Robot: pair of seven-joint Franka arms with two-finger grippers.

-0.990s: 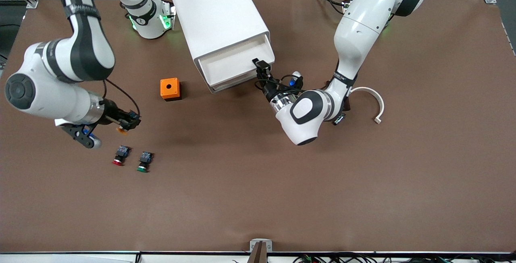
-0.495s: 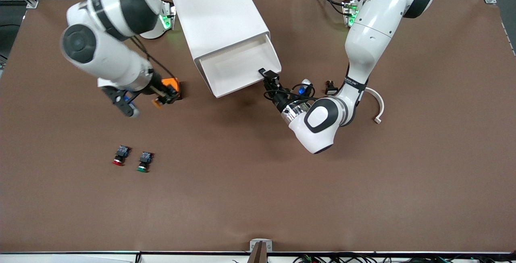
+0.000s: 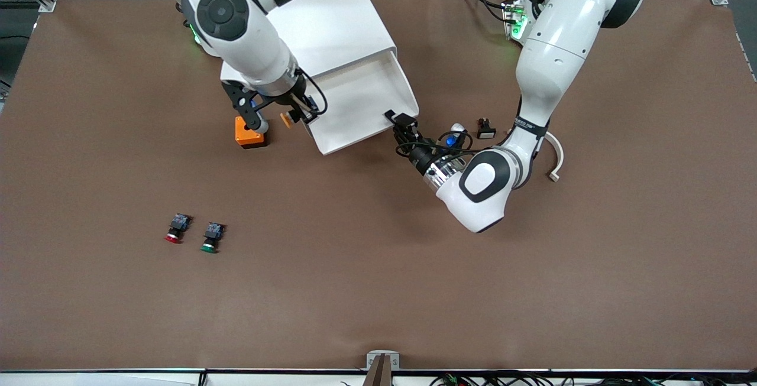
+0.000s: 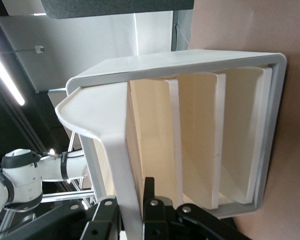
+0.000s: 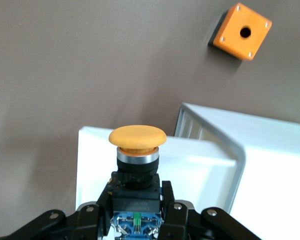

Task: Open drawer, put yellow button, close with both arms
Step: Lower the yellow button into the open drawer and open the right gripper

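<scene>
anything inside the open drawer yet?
The white pulled-out drawer shows only bare floor and walls. The corner nearest the right end effector, shut on the yellow-capped push button, is hidden by it.

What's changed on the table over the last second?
The right gripper carried the yellow button from near the red button and green button up to the drawer's edge. The left gripper, gripping the drawer front, pulled it farther open. The orange box and both buttons stayed put.
</scene>
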